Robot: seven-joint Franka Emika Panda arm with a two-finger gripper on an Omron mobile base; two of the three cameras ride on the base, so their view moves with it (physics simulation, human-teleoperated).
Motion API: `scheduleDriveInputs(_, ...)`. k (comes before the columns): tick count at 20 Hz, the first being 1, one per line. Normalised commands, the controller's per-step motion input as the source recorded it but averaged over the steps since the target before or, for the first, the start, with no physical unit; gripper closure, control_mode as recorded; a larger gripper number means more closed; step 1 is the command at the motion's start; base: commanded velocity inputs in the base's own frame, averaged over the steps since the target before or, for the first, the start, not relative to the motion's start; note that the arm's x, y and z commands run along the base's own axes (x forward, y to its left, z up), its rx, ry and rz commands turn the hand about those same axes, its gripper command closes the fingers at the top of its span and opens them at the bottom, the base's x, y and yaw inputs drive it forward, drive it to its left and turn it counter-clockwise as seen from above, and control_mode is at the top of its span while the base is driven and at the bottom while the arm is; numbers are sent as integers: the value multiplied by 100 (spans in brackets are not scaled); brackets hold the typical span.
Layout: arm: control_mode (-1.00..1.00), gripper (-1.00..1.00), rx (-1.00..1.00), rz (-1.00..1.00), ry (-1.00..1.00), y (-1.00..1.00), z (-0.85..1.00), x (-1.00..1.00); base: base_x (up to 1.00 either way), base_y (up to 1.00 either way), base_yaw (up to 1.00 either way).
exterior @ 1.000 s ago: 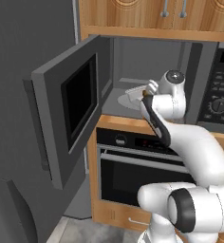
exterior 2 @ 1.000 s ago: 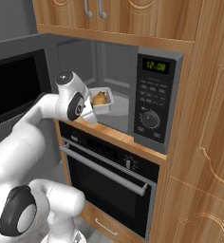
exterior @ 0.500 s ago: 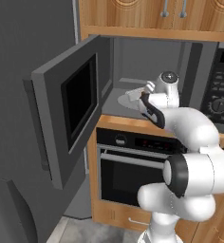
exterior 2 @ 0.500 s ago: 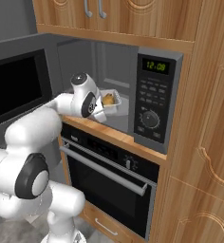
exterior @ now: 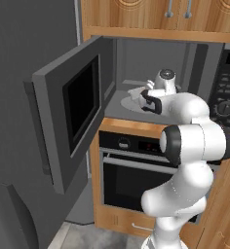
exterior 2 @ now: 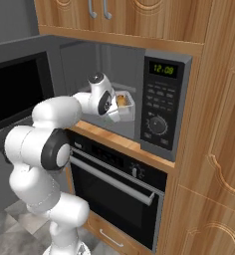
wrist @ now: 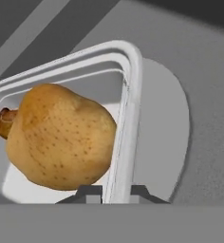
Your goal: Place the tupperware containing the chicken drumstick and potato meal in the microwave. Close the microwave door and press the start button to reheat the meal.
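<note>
Clear-whitish plastic tupperware (wrist: 128,95) with a golden-brown potato (wrist: 61,137) and a drumstick end (wrist: 4,121) sits inside the dark grey microwave's (exterior 2: 164,99) grey cavity, its rim pinched between the narrowed gripper (wrist: 116,192). Its dark windowed door (exterior: 70,114) stands open.

Layout relative to the microwave (exterior 2: 139,89): tupperware (exterior 2: 125,105) inside its cavity; potato (wrist: 61,137) in the tupperware; microwave door (exterior: 70,109) swung open at left; oven (exterior 2: 114,191) directly below.
</note>
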Motion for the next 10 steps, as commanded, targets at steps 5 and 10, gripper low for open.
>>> scheduleDriveInputs(5,-100,100,0,0,9,-24,-45,66,0,0,0)
scheduleDriveInputs(10,-100,-100,0,0,5,-5,-22,33,0,0,0)
